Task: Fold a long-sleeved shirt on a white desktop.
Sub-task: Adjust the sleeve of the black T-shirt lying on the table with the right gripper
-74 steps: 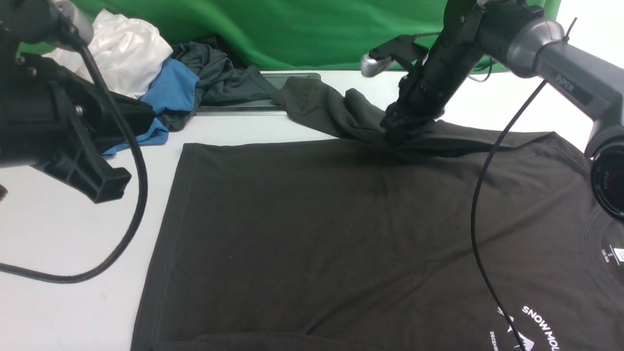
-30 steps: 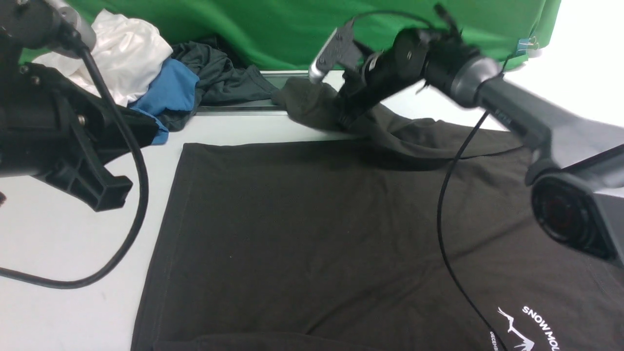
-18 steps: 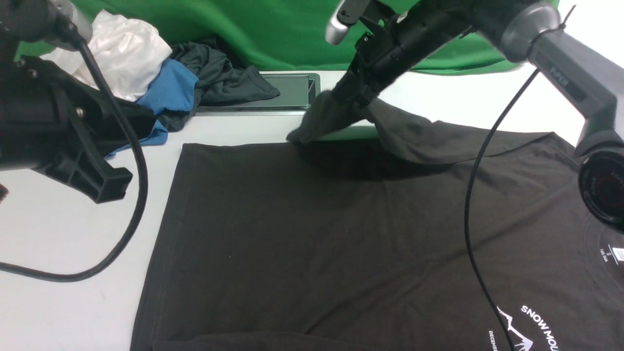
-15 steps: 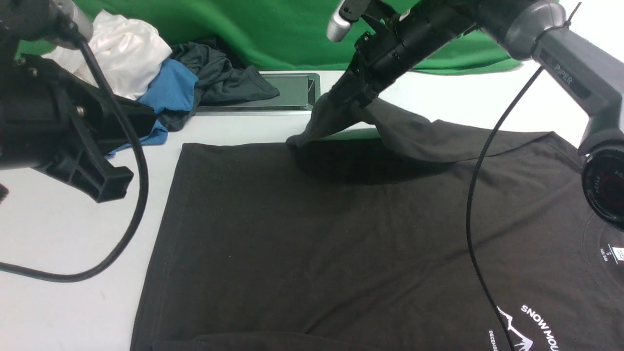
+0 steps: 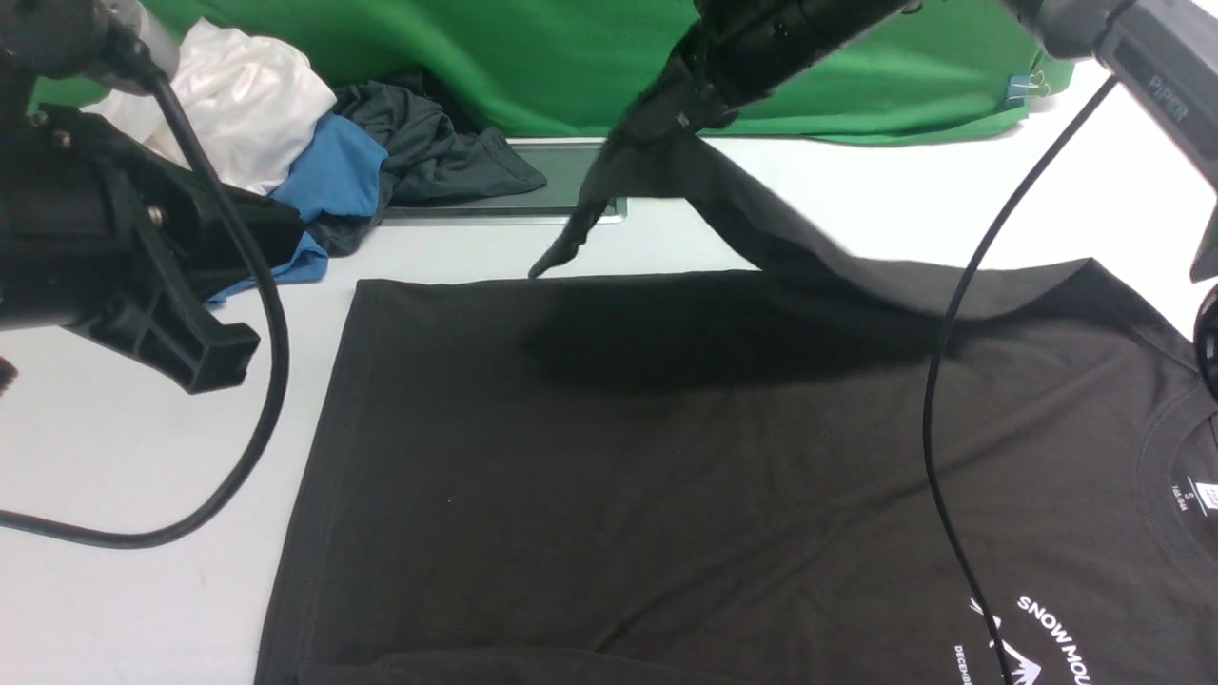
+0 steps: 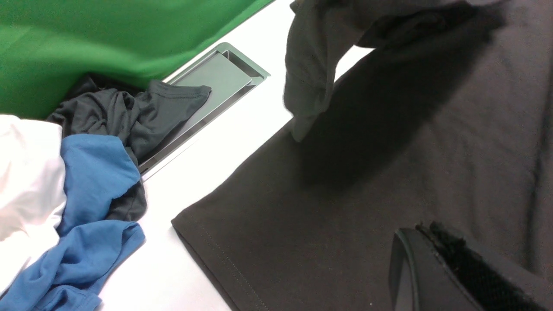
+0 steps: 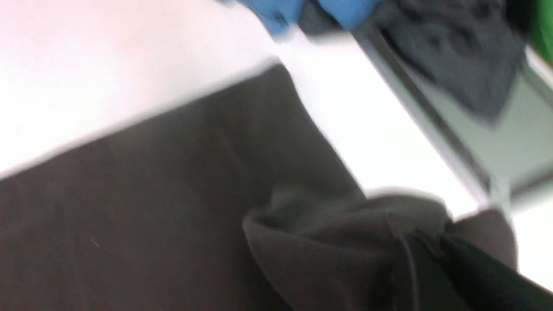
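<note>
The long-sleeved shirt lies flat on the white desktop, its mountain logo and neck label at the near right. My right gripper is shut on the far sleeve and holds it high above the desk. The cuff dangles down to the shirt's far edge. In the right wrist view the fingers pinch bunched sleeve cloth. My left gripper hovers above the shirt's body, jaws pressed together with nothing held.
A pile of a white garment, a blue one and a dark grey one sits at the far left. The silver hatch lies beside it, under the raised sleeve. A green cloth hangs behind. My left arm looms at the left.
My right gripper went from the shirt's far edge leftward along the sleeve, shut on it and rose. The sleeve left the hatch and now hangs in the air. The left arm stayed still.
</note>
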You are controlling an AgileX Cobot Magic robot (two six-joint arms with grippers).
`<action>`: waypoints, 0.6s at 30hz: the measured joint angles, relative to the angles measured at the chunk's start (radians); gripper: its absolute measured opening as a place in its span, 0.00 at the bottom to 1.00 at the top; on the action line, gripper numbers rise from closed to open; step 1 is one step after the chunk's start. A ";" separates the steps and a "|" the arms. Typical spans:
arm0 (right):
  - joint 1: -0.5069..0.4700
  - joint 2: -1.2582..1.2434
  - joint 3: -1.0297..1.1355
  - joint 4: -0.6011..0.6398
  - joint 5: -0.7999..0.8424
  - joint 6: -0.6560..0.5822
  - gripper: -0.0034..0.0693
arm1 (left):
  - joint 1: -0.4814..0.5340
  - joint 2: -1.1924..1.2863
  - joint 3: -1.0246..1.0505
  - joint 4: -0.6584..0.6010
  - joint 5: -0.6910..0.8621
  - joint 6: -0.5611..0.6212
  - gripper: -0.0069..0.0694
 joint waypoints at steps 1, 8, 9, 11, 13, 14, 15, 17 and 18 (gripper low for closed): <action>0.005 0.000 0.025 -0.053 0.000 0.042 0.23 | 0.000 0.000 0.000 0.000 -0.001 0.000 0.12; 0.040 -0.036 0.271 -0.289 0.005 0.182 0.66 | 0.000 0.000 0.000 0.000 0.004 0.000 0.12; 0.040 -0.038 0.277 -0.291 0.006 0.185 0.66 | 0.000 0.000 0.000 0.000 0.006 0.000 0.12; 0.057 -0.094 0.319 -0.297 0.009 0.199 0.70 | 0.000 0.000 0.000 0.000 0.022 0.000 0.12; 0.073 -0.135 0.321 -0.284 -0.009 0.207 0.70 | 0.000 0.000 0.000 0.000 0.024 0.000 0.12; 0.097 -0.155 0.321 -0.276 -0.039 0.210 0.70 | 0.000 0.000 0.000 0.000 0.026 0.000 0.12; 0.101 -0.158 0.321 -0.275 -0.039 0.211 0.70 | 0.000 0.000 0.000 0.000 0.026 0.000 0.12; 0.166 -0.164 0.321 -0.278 -0.115 0.220 0.70 | 0.000 0.000 0.000 -0.003 0.029 0.000 0.12; 0.191 -0.154 0.321 -0.288 -0.143 0.231 0.70 | 0.000 0.000 0.000 -0.003 0.029 0.000 0.12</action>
